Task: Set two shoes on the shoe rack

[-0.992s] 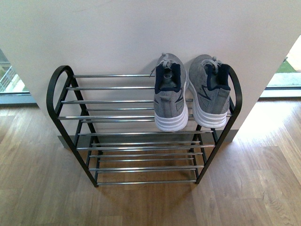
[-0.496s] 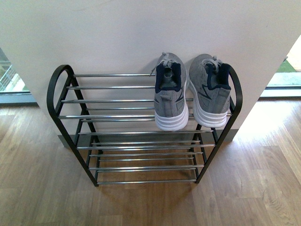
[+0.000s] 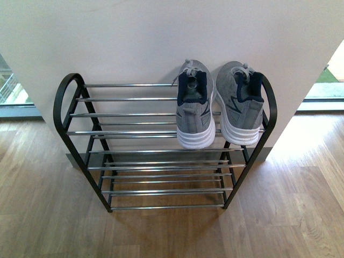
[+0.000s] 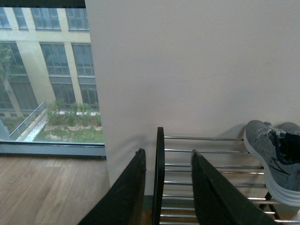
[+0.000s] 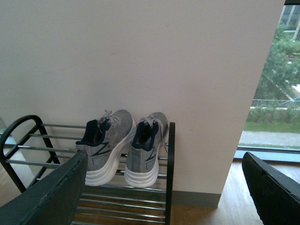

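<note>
Shoes (image 3: 195, 110) sit side by side on the top shelf of the shoe rack (image 3: 129, 115), at the end on my robot's right, as I watch from the remote station. Both rest sole-down across the shiny bars, close together, with the outer shoe (image 3: 239, 107) just beside the rack's black end loop. By my reading the task is as good as finished: two shoes are on the rack, and none lies on the wooden floor (image 3: 301, 215) in any view. All that is left, I judge, is to confirm the pair sits steady and bring the arms clear.

Each shoe's long axis runs front to back, square across the bars rather than along them. Heels and dark collars face the robot, and toes point at the white wall (image 3: 161, 37) behind the rack. I cannot tell whether the toes touch it.

Neither arm shows in the front view. The left end effector (image 4: 167, 157) hangs with its fingers parted and nothing gripped, at the rack's bare end, well apart from the shoes. The right end effector (image 5: 164, 157) is spread wide and empty, facing the pair from a little way off.
</note>
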Robot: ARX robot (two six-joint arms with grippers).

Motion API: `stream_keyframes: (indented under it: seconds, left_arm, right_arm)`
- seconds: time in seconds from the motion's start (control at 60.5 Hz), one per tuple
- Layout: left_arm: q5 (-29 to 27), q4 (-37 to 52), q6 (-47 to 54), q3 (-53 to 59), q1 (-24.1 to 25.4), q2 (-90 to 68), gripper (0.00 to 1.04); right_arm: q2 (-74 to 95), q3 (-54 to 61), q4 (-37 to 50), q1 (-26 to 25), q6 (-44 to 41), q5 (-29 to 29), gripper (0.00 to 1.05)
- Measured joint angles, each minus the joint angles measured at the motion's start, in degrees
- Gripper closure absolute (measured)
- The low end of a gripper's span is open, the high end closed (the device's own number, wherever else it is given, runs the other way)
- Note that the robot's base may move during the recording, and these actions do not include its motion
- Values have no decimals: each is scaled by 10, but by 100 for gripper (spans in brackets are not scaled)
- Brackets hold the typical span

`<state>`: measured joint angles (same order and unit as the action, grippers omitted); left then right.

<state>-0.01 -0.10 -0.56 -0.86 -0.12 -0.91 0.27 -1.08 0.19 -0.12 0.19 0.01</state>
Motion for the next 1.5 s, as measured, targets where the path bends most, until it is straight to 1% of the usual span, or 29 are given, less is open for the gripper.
stream_keyframes:
  seconds: [0.165,0.231,0.281,0.331,0.347,0.397,1.504]
  left_arm:
    - [-2,0,0,0,0,0,43]
    - [-1,0,0,0,0,0,34]
    - [-1,0,0,0,0,0,24]
    - [-1,0,0,0,0,0,11]
    - [-1,0,0,0,0,0,8]
    - [0,0,1,0,0,0,10]
    - [0,0,2,0,0,0,9]
  right_arm:
    - [0,0,0,0,0,-2,9]
    - [0,0,0,0,0,-2,9]
    - [0,0,0,0,0,-1,9]
    - [0,0,0,0,0,-1,9]
    - [0,0,0,0,0,0,9]
    - [0,0,0,0,0,0,9]
    - [0,0,0,0,0,0,9]
